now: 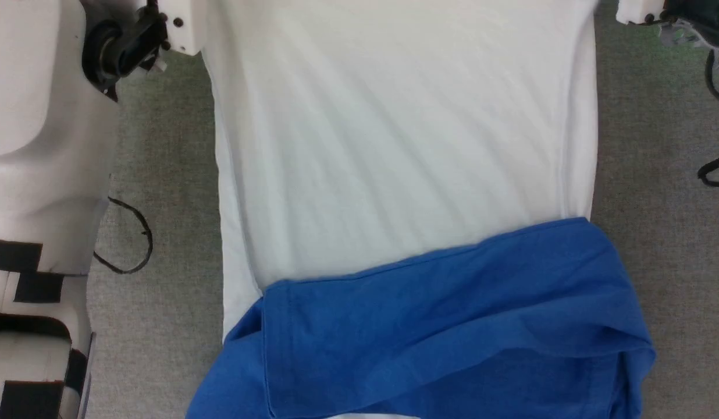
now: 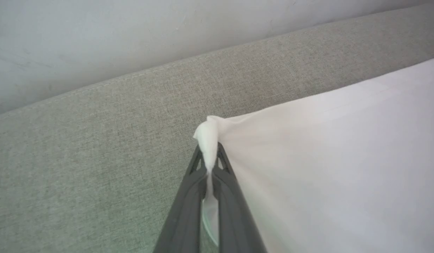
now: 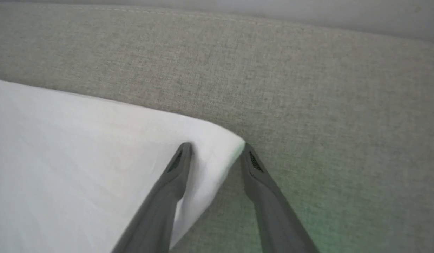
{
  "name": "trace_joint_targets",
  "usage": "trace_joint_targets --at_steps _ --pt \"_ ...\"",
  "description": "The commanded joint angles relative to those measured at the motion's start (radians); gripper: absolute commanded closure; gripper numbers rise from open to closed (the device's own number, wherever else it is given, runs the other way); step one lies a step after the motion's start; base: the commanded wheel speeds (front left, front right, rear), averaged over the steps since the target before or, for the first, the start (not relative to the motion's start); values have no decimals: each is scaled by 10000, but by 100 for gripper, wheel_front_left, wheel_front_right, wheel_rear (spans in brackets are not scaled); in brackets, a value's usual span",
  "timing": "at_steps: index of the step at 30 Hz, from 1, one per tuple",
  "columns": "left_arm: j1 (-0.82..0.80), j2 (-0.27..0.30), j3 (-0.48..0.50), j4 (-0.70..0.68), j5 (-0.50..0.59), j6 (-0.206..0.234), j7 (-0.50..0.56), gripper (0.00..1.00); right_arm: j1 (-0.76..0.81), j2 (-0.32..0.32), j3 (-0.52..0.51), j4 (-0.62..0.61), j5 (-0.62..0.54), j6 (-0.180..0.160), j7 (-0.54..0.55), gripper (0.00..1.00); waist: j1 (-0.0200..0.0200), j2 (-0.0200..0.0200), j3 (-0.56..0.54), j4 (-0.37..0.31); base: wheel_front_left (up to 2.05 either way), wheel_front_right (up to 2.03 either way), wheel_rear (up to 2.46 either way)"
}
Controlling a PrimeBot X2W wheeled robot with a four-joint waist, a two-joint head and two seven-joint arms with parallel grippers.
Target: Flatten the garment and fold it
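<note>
The garment [image 1: 394, 145] lies spread on the grey fabric surface, its white body running up the head view and its blue top [image 1: 452, 326] folded across the near part. In the left wrist view my left gripper [image 2: 210, 158] is shut on a white corner of the garment [image 2: 207, 138], which bunches up between the fingertips. My right gripper [image 3: 215, 153] stands open in the right wrist view, its fingers astride the other white corner [image 3: 220, 147], one finger on the cloth and one on the grey surface beside it.
The grey woven surface [image 1: 162, 326] extends on both sides of the garment. My pale left forearm [image 1: 39, 174] fills the left edge of the head view. A thin black cable loop [image 1: 127, 238] lies beside it. A pale wall [image 2: 132, 35] rises behind the surface's edge.
</note>
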Motion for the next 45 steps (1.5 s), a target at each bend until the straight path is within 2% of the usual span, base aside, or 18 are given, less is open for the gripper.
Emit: trace_joint_targets --at_steps 1,3,5,10,21,25,29,34,37,40,45 --pt "-182 29 -23 38 -54 -45 -83 100 699 161 334 603 38 -13 558 100 2 0 10 23 0 0 0" --pt "-191 66 -68 92 -123 -51 -144 100 645 186 466 705 84 -13 805 100 2 0 -3 16 0 0 0" --pt "-197 118 -68 154 -189 -55 -276 100 506 151 582 536 69 -13 532 100 2 0 -37 -10 0 0 0" --pt "-262 344 148 409 -35 30 -1474 100 98 -15 474 82 77 -13 -1293 100 2 0 -400 -156 0 0 0" --pt "-1192 650 491 1377 690 266 -5310 100 -804 -268 299 -244 -201 -13 -5373 100 2 0 -1629 -554 0 0 0" --pt "-1383 786 220 1575 1013 175 -6178 100 -952 -321 344 -361 -323 -13 -6407 100 2 0 -1957 -682 0 0 0" --pt "-1053 860 120 1552 883 76 -6559 100 -582 -297 772 -656 -223 -13 -6572 100 2 0 -2207 -711 0 0 0" --pt "645 965 365 851 237 37 -7002 100 970 -683 1718 -1705 16 -13 -6873 100 2 0 -2862 -590 0 0 0" --pt "2158 1175 504 -151 12 135 -7400 100 2252 -1032 2122 -2608 248 -13 -6945 100 2 0 -3342 -539 0 0 0" --pt "4052 1281 766 -1315 -302 606 -7603 100 3668 -1463 2272 -3541 459 -13 -6884 100 2 0 -3855 -469 0 0 0" --pt "7323 1407 1087 -3445 -840 1506 -7307 100 6017 -1994 2097 -5044 595 -13 -6328 100 2 0 -4403 -506 0 0 0"
